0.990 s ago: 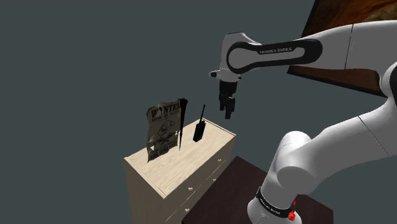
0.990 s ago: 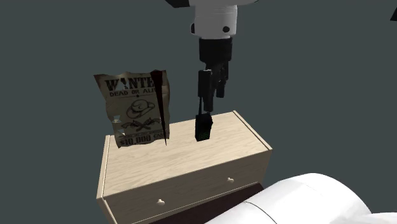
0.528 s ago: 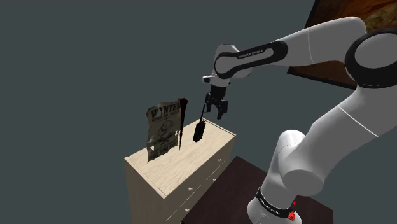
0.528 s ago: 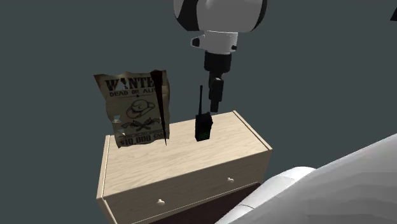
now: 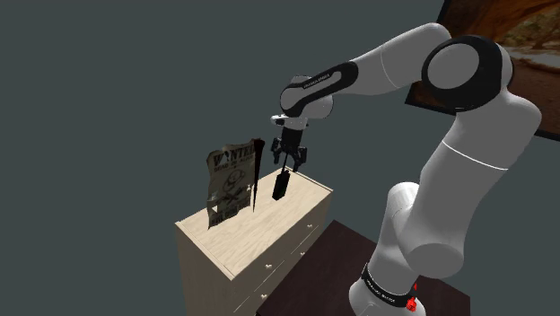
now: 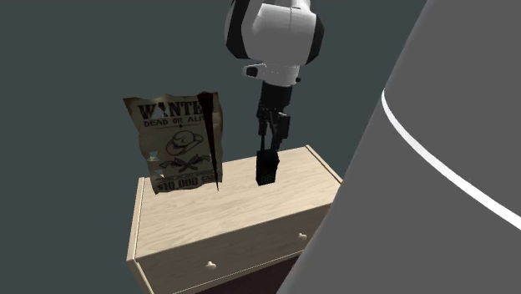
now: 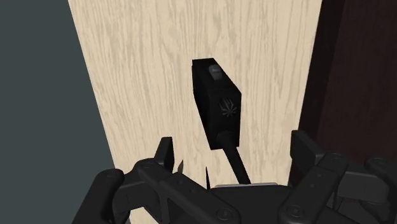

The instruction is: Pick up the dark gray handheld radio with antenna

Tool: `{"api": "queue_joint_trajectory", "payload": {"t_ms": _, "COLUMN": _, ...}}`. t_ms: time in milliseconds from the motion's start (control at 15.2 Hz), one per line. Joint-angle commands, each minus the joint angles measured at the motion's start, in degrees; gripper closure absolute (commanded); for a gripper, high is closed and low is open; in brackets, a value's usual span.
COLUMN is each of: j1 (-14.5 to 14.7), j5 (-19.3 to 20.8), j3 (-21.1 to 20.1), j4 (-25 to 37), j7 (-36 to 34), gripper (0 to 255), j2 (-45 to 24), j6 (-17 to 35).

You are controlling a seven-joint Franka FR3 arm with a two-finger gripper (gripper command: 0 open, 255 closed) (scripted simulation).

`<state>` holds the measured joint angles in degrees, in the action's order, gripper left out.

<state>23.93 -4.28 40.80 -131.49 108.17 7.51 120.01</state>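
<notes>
The end effector hangs right above the handheld radio, pointing down at it. In the wrist view the two black fingers stand well apart and hold nothing. The antenna rises between them without touching either.

The step in hand looks like the final descent before the grasp. It probably goes best as a straight drop along the antenna's line, with the fingers held wide until they pass it and flank the body. Closing on the boxy body should give a firmer hold than pinching the thin antenna, which would likely slip or swing. The body seems to sit a little nearer one finger than the other, so a small sideways correction first would help both pads meet it together. The radio is tall, narrow and standing on end, so a one-sided touch could tip it over. It stands well in from the dresser's edges.

The radio is a small, dark, nearly black rectangular block, upright on the pale wood-grain top of the dresser. A faint leaf-like emblem shows on one face. It stands toward the back of the top, on the second exterior view's right, near a curled "WANTED" poster but apart from it.
</notes>
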Motion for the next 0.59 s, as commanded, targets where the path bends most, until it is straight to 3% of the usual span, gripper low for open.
{"api": "queue_joint_trajectory", "payload": {"t_ms": 0, "j1": 0.12, "j5": -1.08, "j3": 0.47, "j4": -0.62, "j7": 1.65, "gripper": 0, "j2": -1.32, "j6": 1.57}}
{"api": "queue_joint_trajectory", "payload": {"t_ms": 330, "j1": 0.3, "j5": -2.82, "j3": 0.84, "j4": -1.84, "j7": 3.27, "gripper": 0, "j2": -3.38, "j6": 4.21}}
{"api": "queue_joint_trajectory", "payload": {"t_ms": 396, "j1": 0.28, "j5": -2.76, "j3": 0.85, "j4": -1.82, "j7": 3.26, "gripper": 255, "j2": -3.32, "j6": 4.15}}
{"api": "queue_joint_trajectory", "payload": {"t_ms": 528, "j1": 0.26, "j5": -2.75, "j3": 0.87, "j4": -1.79, "j7": 3.29, "gripper": 255, "j2": -3.32, "j6": 4.1}}
